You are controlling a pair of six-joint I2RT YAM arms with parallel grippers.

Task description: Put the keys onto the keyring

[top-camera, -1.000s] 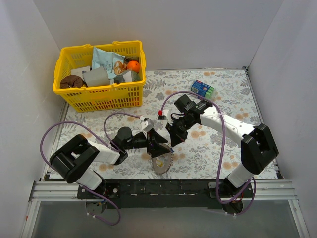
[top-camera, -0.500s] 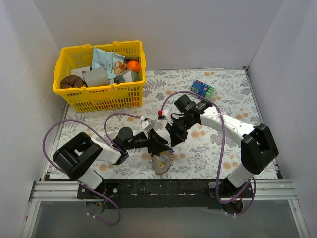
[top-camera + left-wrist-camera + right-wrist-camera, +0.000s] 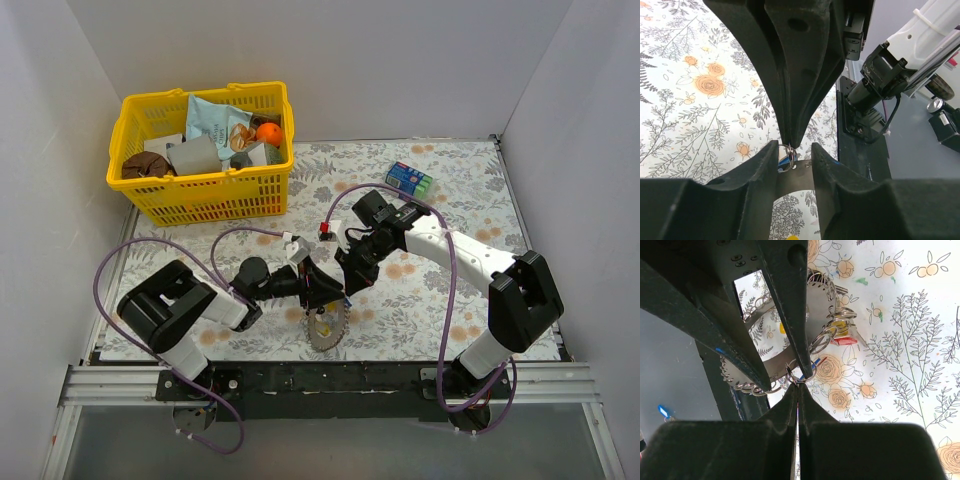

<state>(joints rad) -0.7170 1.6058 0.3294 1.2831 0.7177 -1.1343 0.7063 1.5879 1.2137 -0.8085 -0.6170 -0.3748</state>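
Keyring [image 3: 325,328] sits at six o'clock above the table [image 3: 450,200], left gripper [image 3: 318,292] straddling it, fingers part-spread; grip unclear. Right gripper [image 3: 798,390], pinched shut, noses a small ring [image 3: 800,375] by the blue key [image 3: 816,363]. Red key [image 3: 845,340] and yellow key [image 3: 839,329] look hung already; blue seemingly remains. No readable writing.

Left arm [image 3: 215,308] and right arm [image 3: 470,255]: white shells, black joints; purple cables [image 3: 449,290] loop alongside; fingers [image 3: 740,200] black, tapered.
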